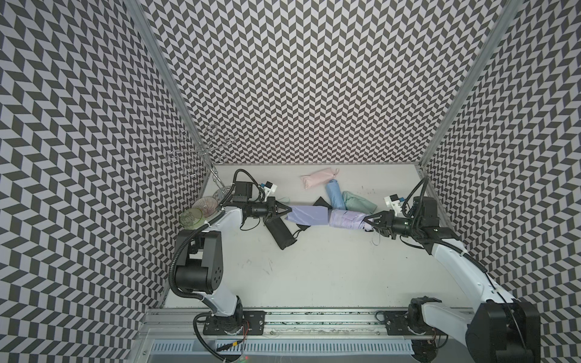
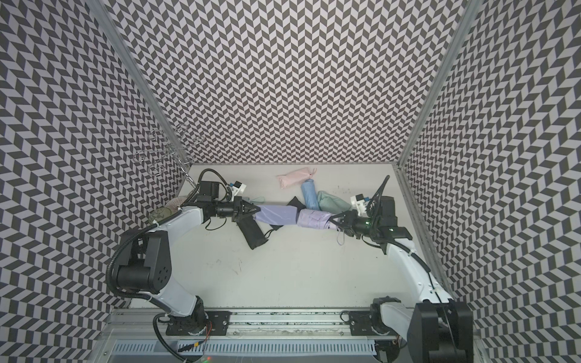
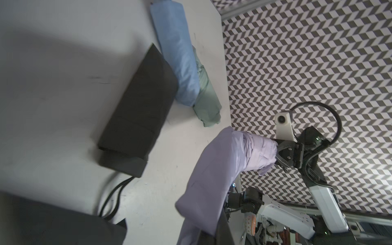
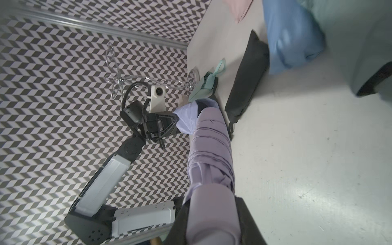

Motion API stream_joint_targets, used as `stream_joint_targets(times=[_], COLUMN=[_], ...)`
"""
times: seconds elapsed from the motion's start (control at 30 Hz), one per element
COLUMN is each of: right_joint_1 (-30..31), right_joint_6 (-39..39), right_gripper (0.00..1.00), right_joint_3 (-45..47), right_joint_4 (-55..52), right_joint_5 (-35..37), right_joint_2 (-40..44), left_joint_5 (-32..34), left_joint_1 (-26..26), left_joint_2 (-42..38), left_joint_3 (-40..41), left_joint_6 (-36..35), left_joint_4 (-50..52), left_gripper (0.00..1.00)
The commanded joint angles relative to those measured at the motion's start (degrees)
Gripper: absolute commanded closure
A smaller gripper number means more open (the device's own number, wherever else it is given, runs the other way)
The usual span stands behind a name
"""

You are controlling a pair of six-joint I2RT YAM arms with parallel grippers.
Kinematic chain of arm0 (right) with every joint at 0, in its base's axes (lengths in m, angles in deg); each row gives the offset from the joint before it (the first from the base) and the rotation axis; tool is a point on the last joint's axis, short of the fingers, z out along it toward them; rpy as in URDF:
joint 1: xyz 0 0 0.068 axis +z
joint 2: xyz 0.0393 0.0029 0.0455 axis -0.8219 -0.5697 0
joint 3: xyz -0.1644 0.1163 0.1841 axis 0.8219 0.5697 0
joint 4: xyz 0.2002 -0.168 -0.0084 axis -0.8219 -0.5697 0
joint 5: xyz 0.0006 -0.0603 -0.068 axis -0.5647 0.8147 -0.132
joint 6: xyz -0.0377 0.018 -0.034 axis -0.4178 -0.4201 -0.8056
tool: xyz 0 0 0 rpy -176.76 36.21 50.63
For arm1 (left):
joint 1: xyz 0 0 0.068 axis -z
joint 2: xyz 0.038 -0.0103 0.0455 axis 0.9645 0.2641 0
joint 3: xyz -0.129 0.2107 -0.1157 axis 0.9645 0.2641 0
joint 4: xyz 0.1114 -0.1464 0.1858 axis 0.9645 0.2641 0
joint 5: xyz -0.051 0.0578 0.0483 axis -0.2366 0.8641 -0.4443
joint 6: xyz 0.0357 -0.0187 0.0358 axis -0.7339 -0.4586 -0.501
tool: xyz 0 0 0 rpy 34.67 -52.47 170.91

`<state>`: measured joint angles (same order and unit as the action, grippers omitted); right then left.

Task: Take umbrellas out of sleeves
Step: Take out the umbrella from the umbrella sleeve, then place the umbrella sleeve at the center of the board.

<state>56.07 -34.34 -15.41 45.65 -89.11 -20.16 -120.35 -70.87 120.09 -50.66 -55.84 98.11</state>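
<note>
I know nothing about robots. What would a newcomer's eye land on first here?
Centre stage, two robot arms hold a pleated lavender fabric umbrella partly out of its smooth lavender sleeve: the left arm's fingers pinch the sleeve, the right arm's fingers grip the umbrella's other end. Just behind lie a pink folded umbrella, a light blue umbrella and a mint umbrella, and black-and-white zigzag walls enclose everything.

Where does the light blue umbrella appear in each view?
Both top views: light blue umbrella between pink umbrella and mint umbrella.
Left wrist: light blue umbrella between black umbrella and mint umbrella.
Right wrist: light blue umbrella, blurred, beside black umbrella.
Shared landmark: lavender umbrella.
</note>
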Motion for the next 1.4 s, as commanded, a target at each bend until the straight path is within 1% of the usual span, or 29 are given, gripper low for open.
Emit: stream_joint_targets(times=[0.0, 0.13, 0.17, 0.2, 0.23, 0.33, 0.4, 0.6, 0.7, 0.77, 0.8, 1.07, 1.13, 1.17, 1.23, 1.3, 1.37], right_joint_1=[-1.1, -1.4, -1.4, -1.4, -1.4, -1.4, -1.7, -2.0, -2.1, -2.2, -2.2, -2.4, -2.4, -2.4, -2.4, -2.5, -2.7], right_joint_6=[-3.2, -1.9, -1.7, -1.2, -0.3, 1.4, 2.0, 3.2, 4.1, 3.6, 3.2, 1.8, 1.5, 1.4, 1.3, 1.2, 1.3], right_gripper=[0.8, 0.8, 0.8, 0.8, 0.8, 0.8, 0.8, 0.8, 0.8, 0.8, 0.8, 0.8, 0.81, 0.81, 0.81, 0.81, 0.81], right_joint_3=[-5.5, -9.4, -10.1, -10.7, -10.7, -10.1, -9.8, -9.2, -8.7, -8.8, -8.7, -8.0, -7.9, -7.8, -7.6, -7.4, -6.9], right_joint_4=[-0.6, -0.4, -0.5, 0.2, 1.5, 3.7, 3.9, 4.0, 4.4, 3.6, 3.1, 1.2, 0.7, 0.4, -0.2, -0.8, -1.0], right_joint_5=[4.4, 8.9, 9.2, 8.8, 7.8, 6.6, 7.4, 11.2, 12.9, 13.6, 13.9, 15.4, 15.9, 16.1, 16.5, 17.0, 17.3], right_joint_2=[3.5, 5.5, 5.8, 6.0, 6.2, 7.1, 8.1, 11.5, 12.9, 13.2, 13.3, 13.4, 13.3, 13.4, 13.4, 13.3, 13.5], left_joint_5=[2.7, 1.0, 1.0, 0.3, -1.7, -3.4, -3.9, -2.0, -1.1, -0.8, 1.1, 2.7, 3.0, 3.2, 3.2, 3.8, 4.4], left_joint_1=[0.7, 5.0, 6.0, 7.1, 8.3, 12.2, 14.6, 20.4, 22.0, 22.5, 22.6, 23.2, 23.2, 23.2, 23.2, 23.1, 22.9], left_joint_2=[-0.3, 1.8, 2.3, 2.9, 3.3, 4.6, 5.8, 11.9, 15.0, 16.8, 17.5, 22.2, 22.7, 23.0, 23.0, 22.4, 21.6], left_joint_3=[-2.5, -4.9, -5.6, -6.0, -5.9, -5.7, -5.1, -5.0, -5.2, -6.1, -6.5, -9.2, -9.8, -10.0, -10.3, -10.7, -10.9], left_joint_6=[-3.8, -4.0, -5.5, -5.1, -4.5, -0.2, 3.3, 8.0, 9.7, 9.6, 9.6, 9.8, 9.9, 9.9, 9.7, 8.9, 7.7], left_joint_4=[4.0, 3.8, 4.5, 3.7, 1.8, -3.7, -8.9, -17.5, -21.2, -21.3, -21.5, -21.8, -21.7, -21.4, -21.1, -19.7, -17.9], left_gripper=[1.0, 1.0, 1.0, 1.0, 1.0, 1.0, 1.0, 1.0, 1.0, 1.0, 1.0, 0.96, 0.93, 0.86, 0.8, 0.66, 0.55])
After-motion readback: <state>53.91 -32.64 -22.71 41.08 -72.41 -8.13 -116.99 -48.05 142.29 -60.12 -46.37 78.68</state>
